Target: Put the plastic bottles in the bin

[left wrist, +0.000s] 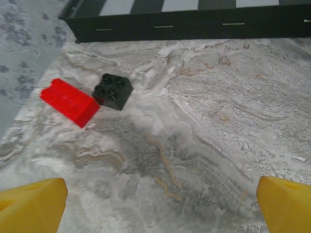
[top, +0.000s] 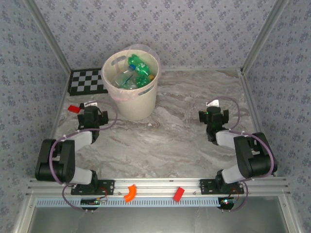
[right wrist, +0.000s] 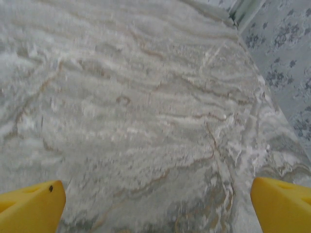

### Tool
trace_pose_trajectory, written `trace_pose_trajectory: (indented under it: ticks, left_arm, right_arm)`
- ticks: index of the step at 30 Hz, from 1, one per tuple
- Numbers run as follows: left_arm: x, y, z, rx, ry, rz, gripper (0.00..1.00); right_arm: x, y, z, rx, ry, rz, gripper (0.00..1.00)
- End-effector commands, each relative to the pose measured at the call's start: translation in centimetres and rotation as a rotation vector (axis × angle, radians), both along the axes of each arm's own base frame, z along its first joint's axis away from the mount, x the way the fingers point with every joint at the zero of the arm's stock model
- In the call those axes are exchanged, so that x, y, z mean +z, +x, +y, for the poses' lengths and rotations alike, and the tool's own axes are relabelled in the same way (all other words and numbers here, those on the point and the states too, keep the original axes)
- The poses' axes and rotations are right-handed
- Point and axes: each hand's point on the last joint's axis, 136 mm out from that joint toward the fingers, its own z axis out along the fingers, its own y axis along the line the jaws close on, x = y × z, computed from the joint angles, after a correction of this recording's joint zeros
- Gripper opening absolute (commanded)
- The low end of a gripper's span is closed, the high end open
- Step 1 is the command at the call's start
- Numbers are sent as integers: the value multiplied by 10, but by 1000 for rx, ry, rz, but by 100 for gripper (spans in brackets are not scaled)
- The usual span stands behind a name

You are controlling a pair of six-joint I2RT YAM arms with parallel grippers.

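The pale pink-beige bin (top: pixel 132 104) stands at the back left of the marble table. Inside it lie several plastic bottles (top: pixel 136 72), green ones and clear ones. My left gripper (top: pixel 90 109) hovers low over the table just left of the bin, open, with bare marble between its yellow fingertips (left wrist: pixel 31 206). Over the right side of the table my right gripper (top: pixel 214 110) is open too, and nothing lies between its yellow fingertips (right wrist: pixel 29 206).
A red block (left wrist: pixel 69 102) and a black block (left wrist: pixel 112 91) lie ahead of the left gripper, near the checkerboard (top: pixel 86 81) at the back left. An orange curved piece (top: pixel 129 192) and a red block (top: pixel 179 194) rest on the front rail. Walls close in three sides.
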Motion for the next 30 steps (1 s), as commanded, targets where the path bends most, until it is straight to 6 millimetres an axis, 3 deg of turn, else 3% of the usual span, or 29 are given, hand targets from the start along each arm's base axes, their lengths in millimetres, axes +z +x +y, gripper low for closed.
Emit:
trace_pose_trajectory:
  ticks: [1,6,15,19,30]
  left_arm:
    - [28,25,-4,-55,-12,-167,100]
    - [10,22,-6,-109,-71,-212,100]
    - [9,23,-9,-138,-84,-210,100]
    - [9,23,-23,-226,-96,-207,100]
    - [8,24,-16,-190,-110,-198,100]
  right_arm:
    - [5,5,-8,21,95,-100,100]
    - [0,-2,-24,39,217,-202,99]
    - [-3,-1,-22,38,196,-166,99]
    - [-1,1,-24,18,181,-168,99]
    - [-4,5,-25,13,186,-140,100]
